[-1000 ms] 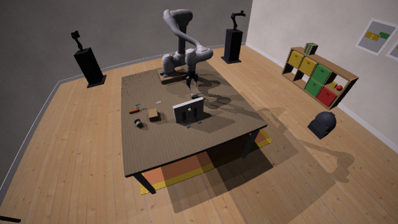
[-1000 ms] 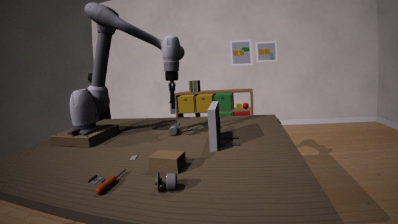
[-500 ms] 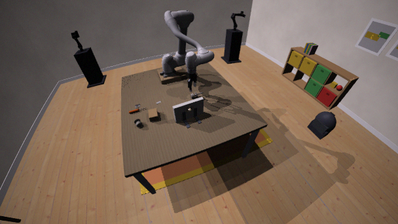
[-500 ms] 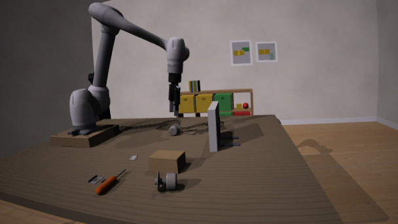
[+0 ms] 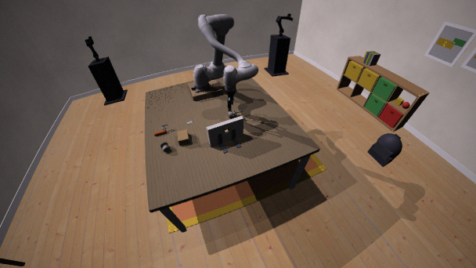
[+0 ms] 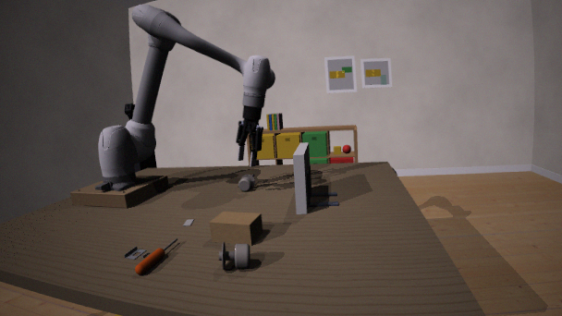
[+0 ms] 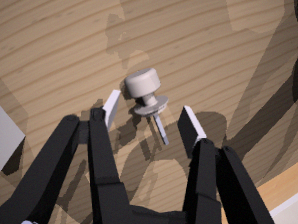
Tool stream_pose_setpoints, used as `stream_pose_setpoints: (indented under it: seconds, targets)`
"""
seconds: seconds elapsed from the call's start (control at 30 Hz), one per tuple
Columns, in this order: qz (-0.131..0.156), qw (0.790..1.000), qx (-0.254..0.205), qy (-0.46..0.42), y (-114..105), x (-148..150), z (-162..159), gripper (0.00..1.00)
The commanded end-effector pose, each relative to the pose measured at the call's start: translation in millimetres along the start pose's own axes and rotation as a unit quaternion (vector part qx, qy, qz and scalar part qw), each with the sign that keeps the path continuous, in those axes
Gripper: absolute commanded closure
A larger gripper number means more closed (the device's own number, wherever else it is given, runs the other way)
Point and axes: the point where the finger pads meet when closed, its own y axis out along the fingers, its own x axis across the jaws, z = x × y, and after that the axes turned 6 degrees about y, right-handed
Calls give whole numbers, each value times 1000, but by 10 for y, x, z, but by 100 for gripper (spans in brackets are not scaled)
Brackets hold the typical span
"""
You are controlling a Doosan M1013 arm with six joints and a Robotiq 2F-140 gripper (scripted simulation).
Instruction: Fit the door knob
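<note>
A grey door knob (image 7: 143, 86) with a round plate and a thin square spindle (image 7: 160, 129) lies on its side on the table, on the robot's side of the upright grey door panel (image 6: 301, 177). The knob also shows in the exterior view (image 6: 246, 183) and the top view (image 5: 235, 114). The panel (image 5: 225, 131) stands on two feet, with the latch socket (image 5: 226, 129) in its face. My gripper (image 7: 150, 108) hangs above the knob with fingers partly open and pointing down, one finger on each side of the spindle. It holds nothing and shows well clear of the table in the exterior view (image 6: 247, 150).
A second knob (image 6: 236, 256), a wooden block (image 6: 236, 226), an orange-handled screwdriver (image 6: 150, 260) and a small plate (image 6: 188, 222) lie on the table's left part. The arm's wooden base (image 6: 120, 191) sits at the table's far end.
</note>
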Motion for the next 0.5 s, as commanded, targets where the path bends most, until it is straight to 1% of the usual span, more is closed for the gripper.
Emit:
stream_pose_setpoints:
  seconds: [0.0,0.07,0.17,0.27,0.4,0.47]
  targets:
    - [-7,999,5,-32,6,-5,-4,43]
    - [-8,999,5,-36,64,-44,-31,43]
    - [-8,999,6,-41,69,-47,-34,43]
    - [-15,996,15,-86,80,-54,-39,43]
    - [-27,986,29,-164,97,-67,-47,43]
    - [-28,985,30,-167,155,-106,-75,43]
